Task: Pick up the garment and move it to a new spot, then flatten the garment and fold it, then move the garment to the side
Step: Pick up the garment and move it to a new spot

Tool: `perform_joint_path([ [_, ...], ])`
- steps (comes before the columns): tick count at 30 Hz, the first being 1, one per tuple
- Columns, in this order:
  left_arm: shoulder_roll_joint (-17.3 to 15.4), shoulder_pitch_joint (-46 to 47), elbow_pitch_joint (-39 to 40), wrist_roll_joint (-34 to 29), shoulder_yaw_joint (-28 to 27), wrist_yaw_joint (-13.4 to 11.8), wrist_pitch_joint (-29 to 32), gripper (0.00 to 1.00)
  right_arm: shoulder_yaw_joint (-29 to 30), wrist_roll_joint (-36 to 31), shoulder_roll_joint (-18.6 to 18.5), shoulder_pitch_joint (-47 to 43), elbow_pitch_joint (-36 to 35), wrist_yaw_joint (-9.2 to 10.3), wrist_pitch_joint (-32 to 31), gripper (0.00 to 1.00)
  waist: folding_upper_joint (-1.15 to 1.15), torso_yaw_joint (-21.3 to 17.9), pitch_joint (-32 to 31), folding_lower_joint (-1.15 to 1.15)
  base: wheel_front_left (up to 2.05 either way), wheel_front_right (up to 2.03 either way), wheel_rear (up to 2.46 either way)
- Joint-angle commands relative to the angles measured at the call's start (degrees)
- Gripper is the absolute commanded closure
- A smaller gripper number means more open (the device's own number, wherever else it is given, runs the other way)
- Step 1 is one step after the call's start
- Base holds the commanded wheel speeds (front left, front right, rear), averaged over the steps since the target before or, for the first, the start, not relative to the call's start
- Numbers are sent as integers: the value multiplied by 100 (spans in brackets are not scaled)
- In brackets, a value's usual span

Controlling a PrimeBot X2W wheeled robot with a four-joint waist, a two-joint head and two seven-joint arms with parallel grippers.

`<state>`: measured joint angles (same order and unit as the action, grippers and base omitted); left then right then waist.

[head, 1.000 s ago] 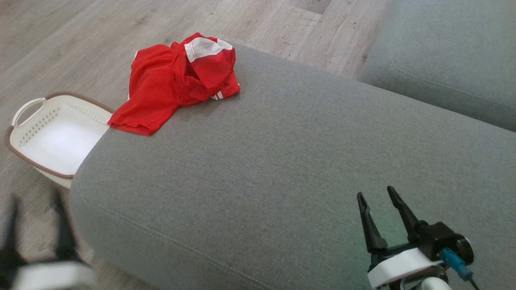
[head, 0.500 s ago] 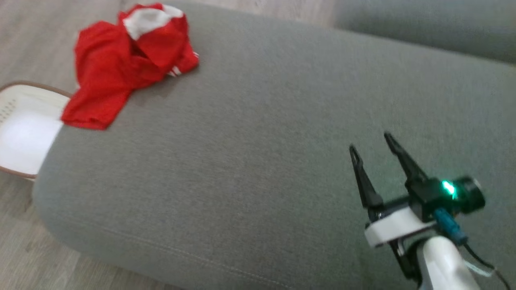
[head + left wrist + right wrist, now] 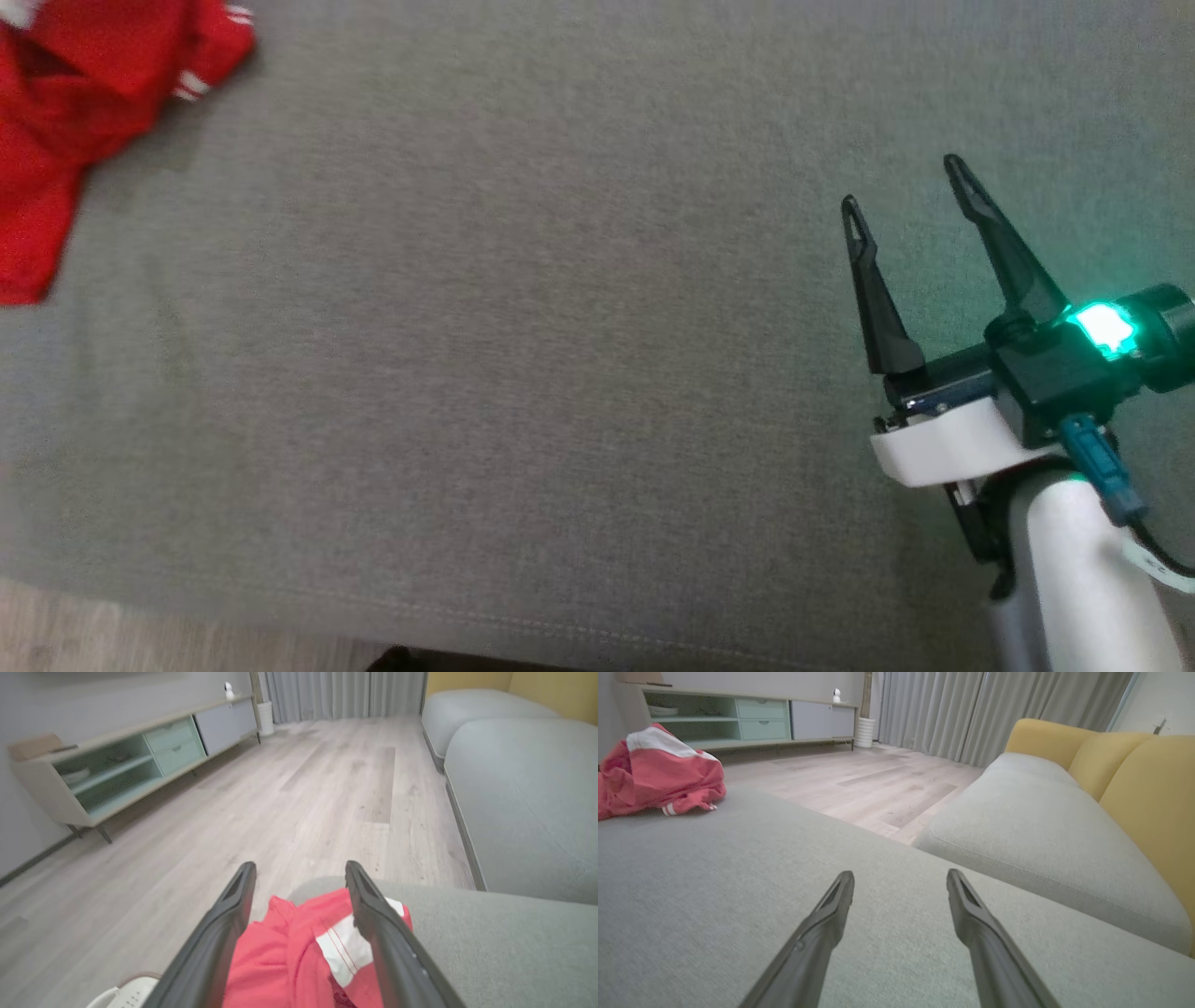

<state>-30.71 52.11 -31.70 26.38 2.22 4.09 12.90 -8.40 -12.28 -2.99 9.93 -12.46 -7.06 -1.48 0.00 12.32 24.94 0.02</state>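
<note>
Garment (image 3: 56, 121): a red piece with white panels and thin white stripes, lying crumpled in a heap on a wide grey sofa seat (image 3: 560, 373). In the head view it sits at the upper left corner and is cut off by the picture's edge. In the left wrist view the heap lies at the rounded end of the seat, where the grey cloth gives way to the pale wood floor (image 3: 327, 788). The left gripper (image 3: 301, 865) points at it with its two dark fingers spread wide and nothing between them; the red cloth shows in the gap and beyond the fingers, not grasped. A bit of a white basket (image 3: 124, 994) with small holes shows at the bottom edge of that view, down on the floor beside the seat. The right gripper (image 3: 903, 182) is over bare grey cloth at the right of the head view, well apart from the garment, its fingers likewise spread and holding nothing; a green light (image 3: 1102, 327) glows on its black body. From the right wrist view the garment lies far off to the left on the same seat. A second grey seat (image 3: 1041, 849) with yellow back cushions (image 3: 1148, 802) stands to the right, with a strip of floor between the two. A long low cabinet (image 3: 117, 765) and grey curtains (image 3: 345, 693) line the walls.
</note>
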Motion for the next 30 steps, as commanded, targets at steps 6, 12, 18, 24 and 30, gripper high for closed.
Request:
perform_joint_path([
  [6, -221, 404, -835, 128, -107, 51, -98, 0, -103, -73, -124, 54, -499, -43, -117, 0, 0, -380, 619, -2, 0, 0, 0],
  [12, -91, 511, -1344, 201, -1, 140, -199, 0, -84, -80, -165, 93, -603, -43, -137, 0, 0, -411, 741, -2, 0, 0, 0],
  [18, -65, 622, -1509, 132, 142, 199, -476, 100, -89, -66, -133, 126, -554, -43, -70, 0, 0, -390, 739, -2, 0, 0, 0],
  [24, -222, 855, -1565, -46, 355, 249, -710, 100, -54, 14, -71, 111, -330, -43, 96, 0, 0, -354, 514, -2, 0, 0, 0],
  [30, -464, 1074, -1328, -309, 837, 315, -721, 100, -70, 224, -12, 93, 120, -43, 387, 0, 0, -467, 13, -2, 0, 0, 0],
])
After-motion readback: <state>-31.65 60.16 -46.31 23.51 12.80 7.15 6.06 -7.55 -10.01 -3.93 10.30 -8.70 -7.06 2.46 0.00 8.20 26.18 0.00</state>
